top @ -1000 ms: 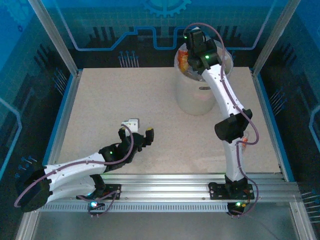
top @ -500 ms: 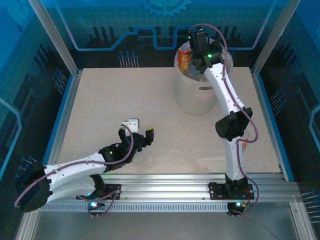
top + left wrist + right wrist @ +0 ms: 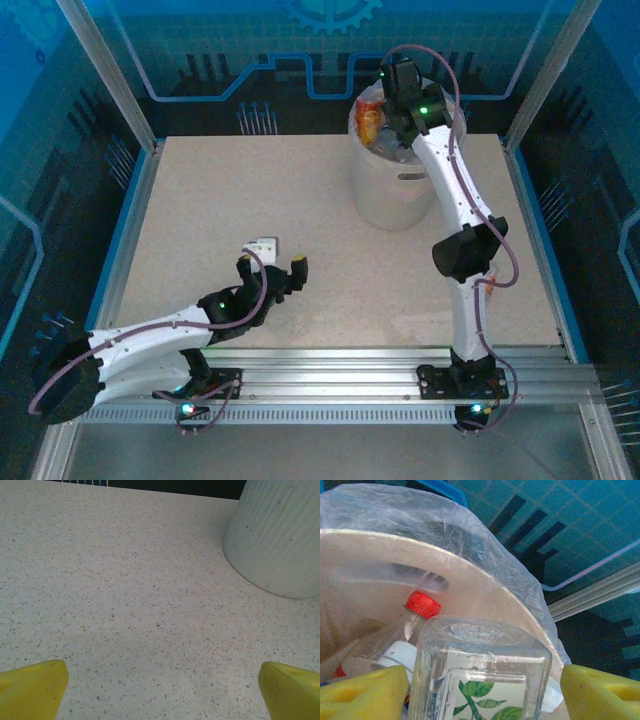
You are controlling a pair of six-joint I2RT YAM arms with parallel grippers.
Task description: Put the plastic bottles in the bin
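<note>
Speckled beige table (image 3: 250, 200) in a blue-walled cell, bin (image 3: 385, 195) at far right. The right gripper (image 3: 482, 690) is over its mouth, jaws spread just off a clear leaf-label bottle (image 3: 480, 650), which looks like the release step. A red-capped bottle (image 3: 422, 605) lies inside. Left gripper (image 3: 161, 685) gapes wide, low over the table; next, the right arm needs to lift clear of the bag liner (image 3: 470, 540).

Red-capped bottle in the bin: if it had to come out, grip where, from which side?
Red-capped bottle: likely the neck under the cap, coming down into the bin from above. It leans cap-up against the wall, and the neck is its narrowest exposed part.
</note>
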